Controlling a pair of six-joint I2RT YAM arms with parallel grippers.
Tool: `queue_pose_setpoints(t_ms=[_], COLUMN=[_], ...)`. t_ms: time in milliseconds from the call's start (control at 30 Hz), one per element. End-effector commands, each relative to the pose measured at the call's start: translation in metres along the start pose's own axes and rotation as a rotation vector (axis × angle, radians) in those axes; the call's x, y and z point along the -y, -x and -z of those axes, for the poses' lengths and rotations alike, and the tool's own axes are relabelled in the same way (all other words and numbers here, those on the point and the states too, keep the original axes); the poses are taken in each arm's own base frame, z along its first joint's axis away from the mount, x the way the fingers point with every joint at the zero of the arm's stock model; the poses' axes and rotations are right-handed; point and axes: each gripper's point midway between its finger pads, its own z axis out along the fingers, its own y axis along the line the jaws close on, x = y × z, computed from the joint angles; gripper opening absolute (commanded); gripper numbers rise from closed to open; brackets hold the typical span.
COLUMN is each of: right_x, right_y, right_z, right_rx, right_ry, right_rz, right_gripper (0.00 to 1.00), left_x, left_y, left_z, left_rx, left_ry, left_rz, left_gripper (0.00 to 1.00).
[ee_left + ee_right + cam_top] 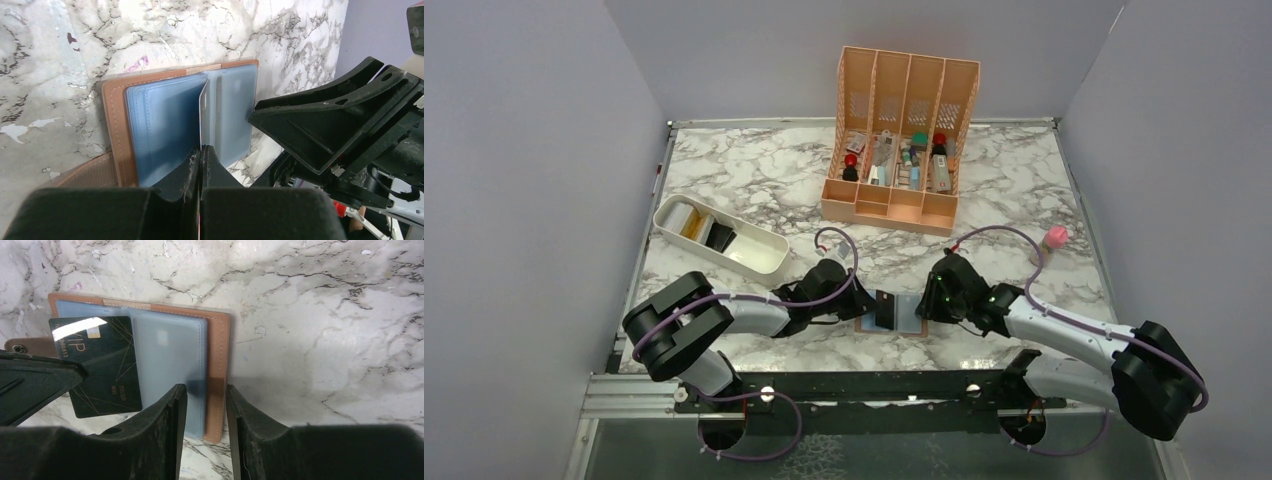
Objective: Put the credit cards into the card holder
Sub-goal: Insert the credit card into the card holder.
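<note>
**Top external view.** The small flat brown leather-like folding card holder lay opened on the white-and-grey marbled table. It sat near the front edge, between the two arms, a position judged to keep it within reach of both. The left gripper stood over its left half and the right gripper at its right edge.

**Left wrist view.** The left gripper's jaws were fully closed on one edge of a black gold-lined credit card. The card appeared edge-on, standing up from the light blue sleeves close to the middle fold. This raised hold was judged to present the card's edge to a sleeve mouth. Whether the card had entered a sleeve could not be told.

**Right wrist view.** The right gripper's jaws stood about a third apart, with nothing clamped between them. Below the gap lay the right-hand sleeve and the brown border, so the posture was judged to be for steadying the holder. Contact with the holder could not be confirmed.
</note>
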Motion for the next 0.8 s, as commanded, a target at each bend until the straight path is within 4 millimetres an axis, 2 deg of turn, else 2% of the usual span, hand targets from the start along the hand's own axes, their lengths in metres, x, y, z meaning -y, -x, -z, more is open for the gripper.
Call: queue_pose_setpoints(t_ms=[0,267,533,767], right_x=[0.001,0.006,0.010,0.011], right_y=[-0.008,-0.012,-0.015,-0.016], right_z=[0.002,-0.001,-0.002,-0.002], right_rx=[-0.024,-0.036,-0.037,-0.030], right_ry=[0.022,0.004,-0.003,-0.004], right_rz=[-0.018,-0.017,-0.027,-0.035], right_gripper=[0.39,0.38,0.30,0.27], left_x=[0.006,0.017,0.032,0.031], left_y=[0.002,0.000,0.004,0.003], left_z=[-0.001,-0.003,0.001,0.000], left_rx=[0.030,0.028,0.056,0.058], left_ry=[-0.010,-0.034,-0.066,-0.060], left_rz=[-0.007,0.001,-0.006,-0.004], left_gripper=[0.00,0.00,0.00,0.00])
